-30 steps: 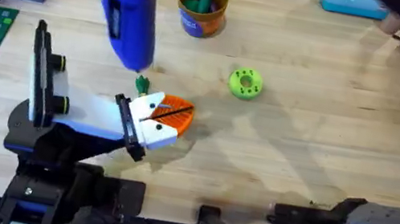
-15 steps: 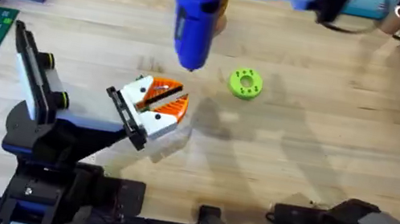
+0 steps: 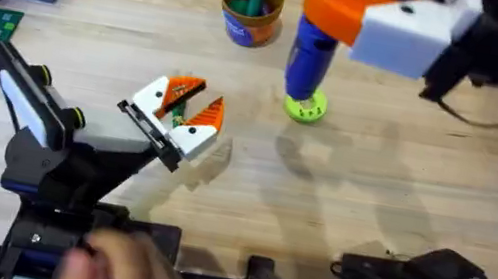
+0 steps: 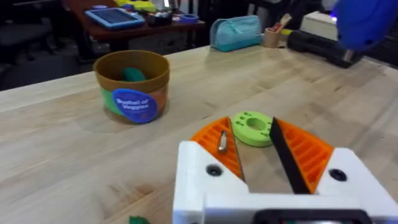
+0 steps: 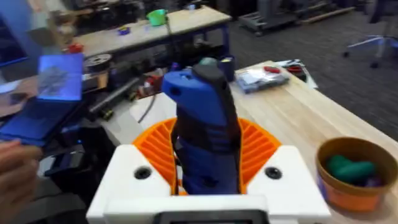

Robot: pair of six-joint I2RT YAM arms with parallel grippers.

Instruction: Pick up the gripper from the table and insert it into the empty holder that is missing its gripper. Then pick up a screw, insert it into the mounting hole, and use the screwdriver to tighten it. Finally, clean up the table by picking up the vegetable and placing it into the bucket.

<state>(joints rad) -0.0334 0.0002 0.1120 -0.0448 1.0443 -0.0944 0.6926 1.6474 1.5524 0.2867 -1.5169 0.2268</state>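
From overhead, one bucket (image 3: 250,6) and one lime-green disc (image 3: 305,106) are seen on the counter (image 3: 403,186). The screwdriver (image 3: 309,56) is grasped by the right hand (image 3: 336,12) and held in the air. The left hand (image 3: 182,113) is spread wide, with something small and green between its fingers.

In the left wrist view, one screw (image 4: 222,142) is seen against one orange pad.

In the right wrist view, the screwdriver is clamped between two pads.

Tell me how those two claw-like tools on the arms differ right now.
The left tool is open, low over the table, with a small screw on one pad; the right tool is shut on the blue screwdriver, held upright above the green disc. Both have white bodies and orange ribbed pads.
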